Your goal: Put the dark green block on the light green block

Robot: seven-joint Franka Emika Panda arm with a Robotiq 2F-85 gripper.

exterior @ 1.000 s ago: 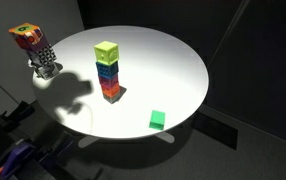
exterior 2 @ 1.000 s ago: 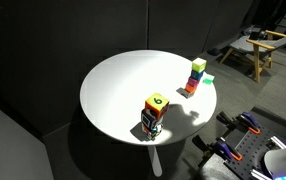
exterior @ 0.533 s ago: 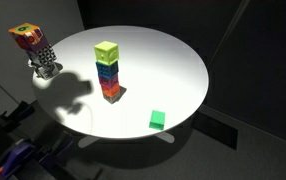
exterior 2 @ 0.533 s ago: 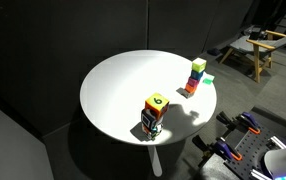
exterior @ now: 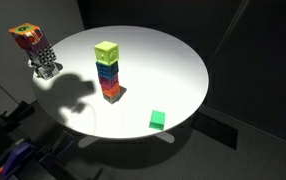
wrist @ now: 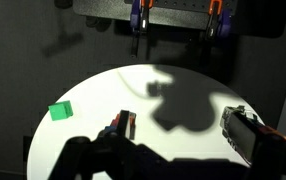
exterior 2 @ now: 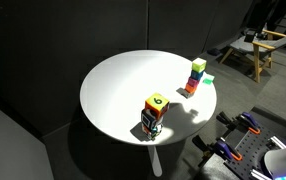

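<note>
The dark green block (exterior: 157,119), alone near the worktop (exterior: 168,60) edge and apart from the stack (exterior: 108,82) under the light green block (exterior: 107,50), looks light and rigid; the gripper (wrist: 180,125), jaws wide open, should pinch opposite flat faces.

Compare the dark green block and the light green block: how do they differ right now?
Colour: the dark green block is deep emerald, the light green block pale lime. Place: the dark green block lies alone on the table near its edge; the light green block tops the stack of cubes. Height: dark green sits at table level, light green highest. Both look like same-size cubes.
</note>
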